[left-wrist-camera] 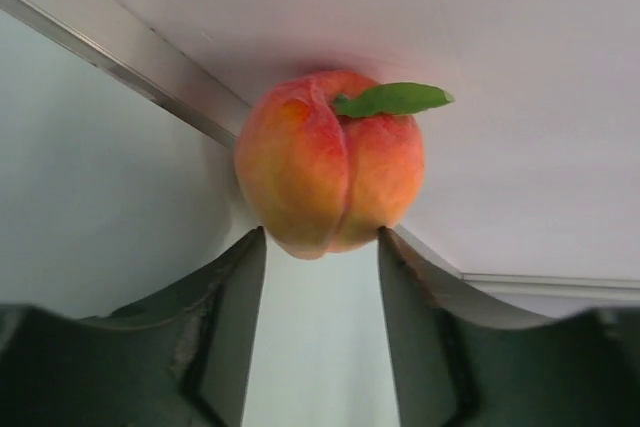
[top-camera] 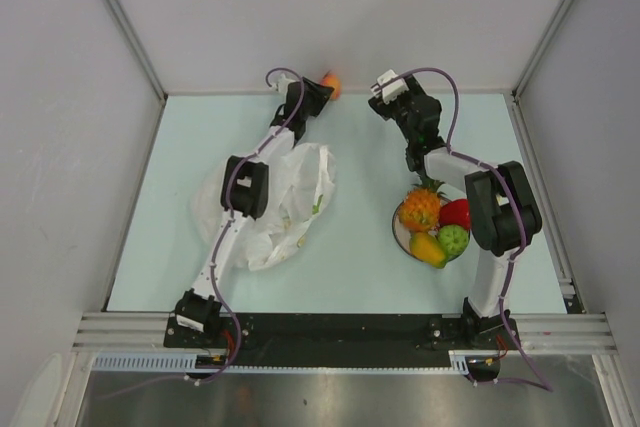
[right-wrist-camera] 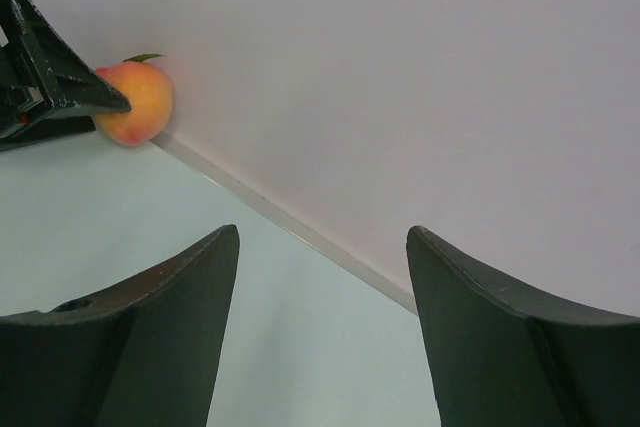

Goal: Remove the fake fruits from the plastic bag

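Note:
The pink-orange peach (left-wrist-camera: 325,162) with its green leaf rests against the back wall at the table's far edge, also in the top view as the peach (top-camera: 331,84). My left gripper (left-wrist-camera: 321,232) is open, both fingertips touching the peach's near side. The crinkly white plastic bag (top-camera: 290,202) lies flattened under the left arm. My right gripper (right-wrist-camera: 322,232) is open and empty, facing the back wall, with the peach (right-wrist-camera: 137,102) off to its left. The pineapple (top-camera: 419,209), strawberry (top-camera: 456,213), green lumpy fruit (top-camera: 453,239) and a yellow-orange fruit (top-camera: 428,249) sit on the plate.
The round white plate (top-camera: 398,232) lies at the near right beside the right arm's base. White walls enclose the pale green table on three sides, with a metal rail along the foot of the back wall (left-wrist-camera: 150,62).

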Action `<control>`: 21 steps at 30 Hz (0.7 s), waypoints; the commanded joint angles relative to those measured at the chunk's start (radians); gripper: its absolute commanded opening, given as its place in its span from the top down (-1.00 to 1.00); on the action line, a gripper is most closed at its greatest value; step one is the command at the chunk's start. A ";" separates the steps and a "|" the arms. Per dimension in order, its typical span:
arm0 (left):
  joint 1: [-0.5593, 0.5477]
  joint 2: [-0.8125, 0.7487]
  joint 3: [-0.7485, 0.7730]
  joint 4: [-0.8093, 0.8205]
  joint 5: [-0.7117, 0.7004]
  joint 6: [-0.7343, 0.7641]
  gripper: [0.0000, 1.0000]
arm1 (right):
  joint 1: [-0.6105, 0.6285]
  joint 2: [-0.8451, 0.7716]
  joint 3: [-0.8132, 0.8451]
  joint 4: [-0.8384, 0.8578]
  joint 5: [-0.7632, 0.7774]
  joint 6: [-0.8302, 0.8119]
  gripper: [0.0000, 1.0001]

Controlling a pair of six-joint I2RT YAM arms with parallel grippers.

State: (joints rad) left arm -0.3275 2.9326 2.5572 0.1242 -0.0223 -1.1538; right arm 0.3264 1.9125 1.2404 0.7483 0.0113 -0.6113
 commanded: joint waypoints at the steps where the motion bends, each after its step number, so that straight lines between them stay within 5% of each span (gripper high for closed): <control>1: -0.011 0.030 0.041 -0.052 -0.054 -0.030 0.06 | 0.008 -0.035 0.004 0.006 -0.001 -0.025 -0.46; 5: -0.010 0.026 0.029 -0.034 -0.042 -0.015 0.41 | -0.001 -0.032 0.004 -0.015 -0.001 -0.007 -0.44; 8: -0.005 0.004 -0.017 0.009 -0.012 0.012 0.98 | -0.001 -0.033 0.004 -0.030 -0.002 -0.007 -0.44; 16: 0.027 -0.089 -0.190 0.072 0.128 0.010 1.00 | -0.001 -0.024 0.004 -0.052 -0.002 -0.004 -0.41; 19: 0.036 -0.073 -0.187 0.153 0.124 0.008 -0.08 | 0.000 -0.017 0.004 -0.058 -0.030 0.002 -0.41; 20: 0.036 -0.058 -0.166 0.160 0.113 0.006 -0.98 | 0.000 -0.015 0.002 -0.064 -0.031 0.005 -0.41; 21: 0.035 -0.047 -0.126 0.163 0.101 0.005 -0.99 | 0.000 -0.012 0.004 -0.063 -0.036 0.007 -0.41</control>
State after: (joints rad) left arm -0.3065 2.8880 2.3905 0.2844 0.0830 -1.1625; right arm 0.3267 1.9125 1.2404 0.6807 -0.0006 -0.6205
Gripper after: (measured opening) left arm 0.586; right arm 0.707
